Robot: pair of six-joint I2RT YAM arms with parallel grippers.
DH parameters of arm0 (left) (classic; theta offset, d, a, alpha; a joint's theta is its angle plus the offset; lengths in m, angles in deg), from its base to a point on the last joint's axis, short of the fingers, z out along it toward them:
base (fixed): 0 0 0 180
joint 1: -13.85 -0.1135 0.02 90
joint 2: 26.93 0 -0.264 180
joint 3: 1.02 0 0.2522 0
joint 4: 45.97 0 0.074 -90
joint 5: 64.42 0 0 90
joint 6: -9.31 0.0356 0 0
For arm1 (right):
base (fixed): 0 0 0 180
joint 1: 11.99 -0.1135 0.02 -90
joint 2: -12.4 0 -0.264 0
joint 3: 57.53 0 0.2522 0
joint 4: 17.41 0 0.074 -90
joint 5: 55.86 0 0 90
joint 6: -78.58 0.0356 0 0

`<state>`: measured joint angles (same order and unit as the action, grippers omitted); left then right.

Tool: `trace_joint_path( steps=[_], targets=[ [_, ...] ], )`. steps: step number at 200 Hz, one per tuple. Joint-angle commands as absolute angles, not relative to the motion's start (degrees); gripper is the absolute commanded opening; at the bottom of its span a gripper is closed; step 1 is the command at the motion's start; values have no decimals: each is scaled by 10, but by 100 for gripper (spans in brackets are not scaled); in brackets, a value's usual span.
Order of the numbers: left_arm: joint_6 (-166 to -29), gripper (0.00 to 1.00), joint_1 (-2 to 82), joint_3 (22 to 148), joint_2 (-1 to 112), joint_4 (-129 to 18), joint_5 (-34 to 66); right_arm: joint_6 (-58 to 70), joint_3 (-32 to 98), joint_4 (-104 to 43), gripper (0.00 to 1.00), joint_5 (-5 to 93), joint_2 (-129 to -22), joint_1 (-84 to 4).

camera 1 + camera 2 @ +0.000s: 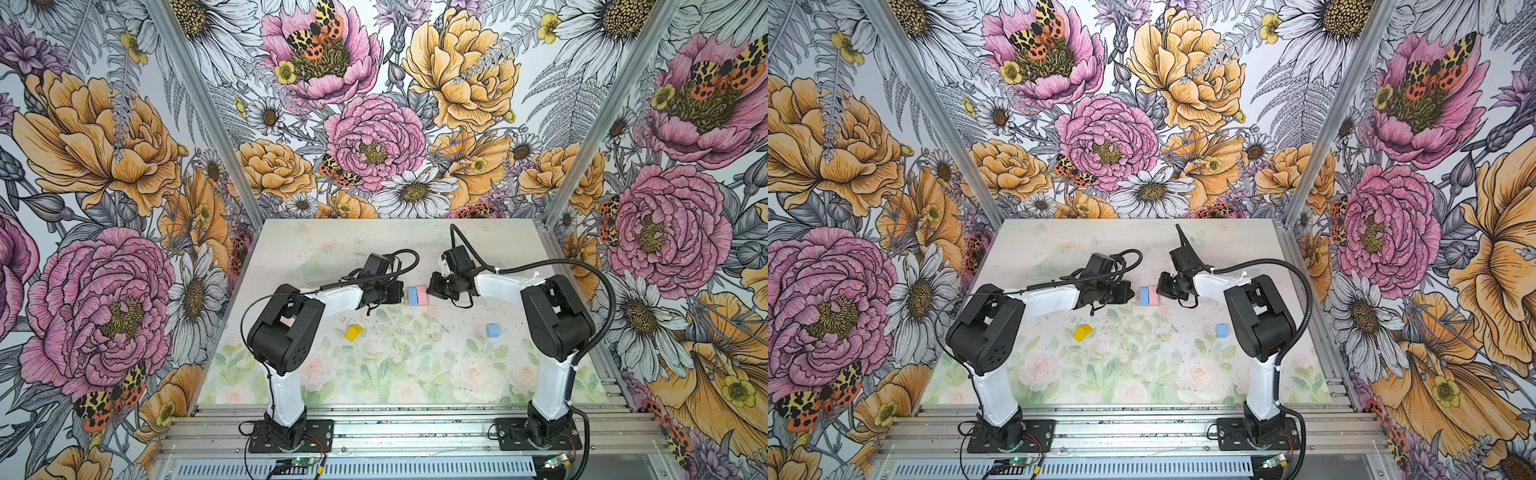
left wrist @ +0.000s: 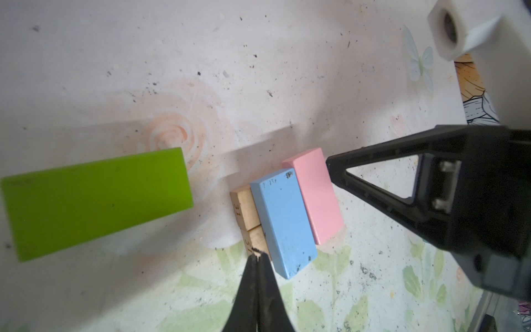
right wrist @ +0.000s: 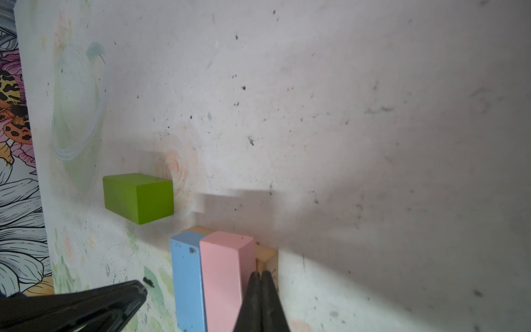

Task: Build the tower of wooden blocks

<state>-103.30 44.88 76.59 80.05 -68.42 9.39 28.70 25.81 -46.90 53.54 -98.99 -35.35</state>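
Flanks two planks [image 2: 244, 207] bearing one blue brick [image 2: 283, 221], one pink brick [image 2: 316, 195], with left claw [image 2: 257, 256], right claw [image 3: 261, 276] pinched shut, empty; leaves one green brick [image 2: 94, 201], one roof [image 1: 353, 332], one cube [image 1: 492, 331] apart

Pink brick [image 1: 422, 294] beside blue brick [image 1: 412, 296], perhaps touching

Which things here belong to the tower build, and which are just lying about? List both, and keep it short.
For the job:
- two tan planks
- light blue brick
- pink brick
- green brick
- light blue cube
- yellow roof piece

Just there:
- floral table mat
- flowered walls
- circuit board on the front rail
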Motion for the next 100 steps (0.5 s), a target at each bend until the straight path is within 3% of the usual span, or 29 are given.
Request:
trace_joint_path(
  steps=[1,100],
  targets=[
    [-1036,0,451,780,810,-675,80,295,259,-458,0,541,-988,-360],
    [-1036,0,451,786,823,-673,74,299,252,-458,0,537,-981,-364]
  ],
)
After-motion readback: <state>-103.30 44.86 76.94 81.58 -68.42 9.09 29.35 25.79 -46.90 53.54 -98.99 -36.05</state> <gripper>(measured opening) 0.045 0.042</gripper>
